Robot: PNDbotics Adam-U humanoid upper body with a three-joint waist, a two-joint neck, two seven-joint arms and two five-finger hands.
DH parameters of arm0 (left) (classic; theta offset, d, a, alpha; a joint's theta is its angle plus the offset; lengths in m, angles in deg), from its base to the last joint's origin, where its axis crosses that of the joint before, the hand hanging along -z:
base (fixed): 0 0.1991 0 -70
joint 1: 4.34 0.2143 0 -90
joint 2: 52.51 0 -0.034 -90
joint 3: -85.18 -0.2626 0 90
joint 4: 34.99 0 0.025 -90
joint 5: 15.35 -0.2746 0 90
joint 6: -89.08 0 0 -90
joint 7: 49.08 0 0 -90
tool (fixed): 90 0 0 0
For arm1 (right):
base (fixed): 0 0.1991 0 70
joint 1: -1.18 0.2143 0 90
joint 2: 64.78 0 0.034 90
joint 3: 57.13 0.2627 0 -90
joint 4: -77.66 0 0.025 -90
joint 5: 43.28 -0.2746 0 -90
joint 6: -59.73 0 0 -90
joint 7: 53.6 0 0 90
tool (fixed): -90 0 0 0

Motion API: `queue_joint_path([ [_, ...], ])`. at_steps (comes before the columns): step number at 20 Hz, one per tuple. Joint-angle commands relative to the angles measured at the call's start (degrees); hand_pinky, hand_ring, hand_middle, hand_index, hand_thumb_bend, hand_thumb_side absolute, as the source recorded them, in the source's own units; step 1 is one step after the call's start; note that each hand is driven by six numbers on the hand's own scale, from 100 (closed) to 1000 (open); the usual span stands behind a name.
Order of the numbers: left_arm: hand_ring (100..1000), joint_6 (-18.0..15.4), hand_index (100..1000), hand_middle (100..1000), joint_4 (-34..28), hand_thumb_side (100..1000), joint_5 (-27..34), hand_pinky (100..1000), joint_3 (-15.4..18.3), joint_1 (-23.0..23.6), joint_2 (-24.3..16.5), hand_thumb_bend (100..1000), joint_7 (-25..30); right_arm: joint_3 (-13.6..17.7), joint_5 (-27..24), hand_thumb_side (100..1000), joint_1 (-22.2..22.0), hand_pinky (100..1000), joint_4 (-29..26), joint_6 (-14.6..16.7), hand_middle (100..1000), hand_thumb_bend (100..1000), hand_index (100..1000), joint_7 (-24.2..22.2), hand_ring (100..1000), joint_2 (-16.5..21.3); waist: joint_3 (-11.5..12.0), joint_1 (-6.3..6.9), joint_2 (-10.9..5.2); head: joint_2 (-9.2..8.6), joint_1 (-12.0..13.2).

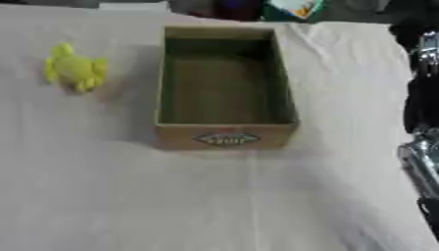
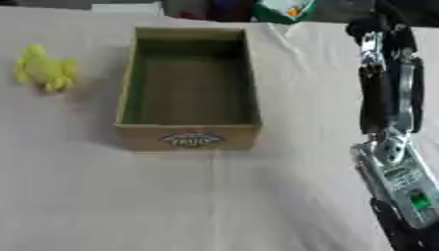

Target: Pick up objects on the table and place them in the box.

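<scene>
A yellow soft toy (image 1: 75, 70) lies on the white cloth to the left of the box, apart from it. The open cardboard box (image 1: 225, 135) stands in the middle with a label on its front wall, and nothing shows inside it. My right arm (image 2: 390, 93), black and silver, runs down the right edge of the right eye view. Its lower end (image 2: 403, 235) is cut off at the bottom right corner, and the hand shows at its upper end. It is well to the right of the box and touches nothing. My left hand shows in no view.
The table is covered by a white cloth (image 1: 214, 201) with creases to the right of the box. A teal and white object (image 2: 284, 10) and dark items sit beyond the far edge.
</scene>
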Motion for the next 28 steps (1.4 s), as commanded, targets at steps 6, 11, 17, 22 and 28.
queue_joint_path([
  [6, 535, 0.81, 756, 555, -0.95, 624, -2.35, 393, 0.24, 2.35, -6.39, 100, -0.3, 0.46, 0.14, 718, 0.66, 891, -1.13, 0.29, 651, 100, 891, -0.1, 755, 1.22, 0.13, 0.44, -1.49, 0.78, -0.54],
  [11, 537, 3.91, 772, 560, -0.95, 620, -6.25, 397, -0.27, 5.71, -13.66, 100, 0.56, 0.69, 0.04, 719, 0.69, 891, -1.13, 0.47, 651, 100, 890, -0.15, 755, 1.47, 0.25, 0.58, -1.94, 1.07, -0.91],
  [17, 569, 6.94, 828, 604, 0.72, 642, -11.92, 429, -0.12, 7.95, -21.56, 100, 1.59, 0.88, -0.06, 723, 0.67, 890, -1.13, 0.56, 652, 100, 889, -0.18, 755, 1.65, 0.28, 0.78, -2.38, 1.87, -0.97],
  [22, 680, 6.97, 920, 714, 5.98, 736, -22.26, 533, 0.9, 7.8, -27.35, 100, 8.24, 1.01, 0.01, 724, 0.42, 890, -1.13, 0.6, 652, 100, 889, -0.1, 756, 1.86, 0.4, 0.93, -2.52, 1.92, -1.02],
  [28, 753, 5.81, 977, 786, 12.42, 789, -35.88, 571, -0.42, 4.71, -34.31, 151, 17.45, 0.88, 0.12, 729, 0.3, 891, -1.13, 0.55, 652, 100, 889, -0.29, 757, 2.17, 0.64, 0.92, -2.55, 0.58, -1.03],
])
